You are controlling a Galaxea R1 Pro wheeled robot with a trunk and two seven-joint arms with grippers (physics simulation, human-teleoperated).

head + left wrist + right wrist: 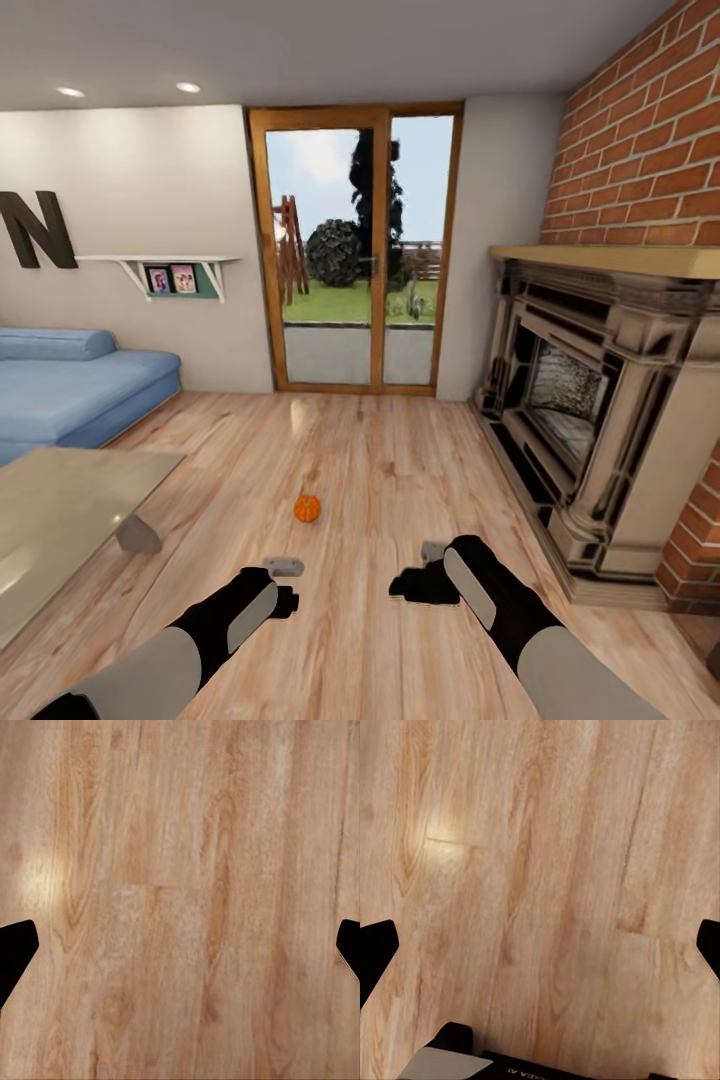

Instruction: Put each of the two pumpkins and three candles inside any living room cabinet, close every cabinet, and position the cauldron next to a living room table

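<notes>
One small orange pumpkin [306, 508] lies on the wood floor, ahead of both arms and nearly in line with the left one. My left gripper [283, 567] hangs low over the floor, just short of the pumpkin and slightly left of it. In the left wrist view its black fingertips [15, 954] sit far apart over bare planks, so it is open. My right gripper [432, 551] is to the pumpkin's right and nearer me, also open, its fingertips [375, 949] spread wide with nothing between them. The candles, cabinet and cauldron are out of view.
A glass-topped low table [60, 500] stands at the near left, with a blue sofa [70, 385] behind it. A stone fireplace [590, 400] on a brick wall lines the right side. A glazed door [355, 250] closes the far wall.
</notes>
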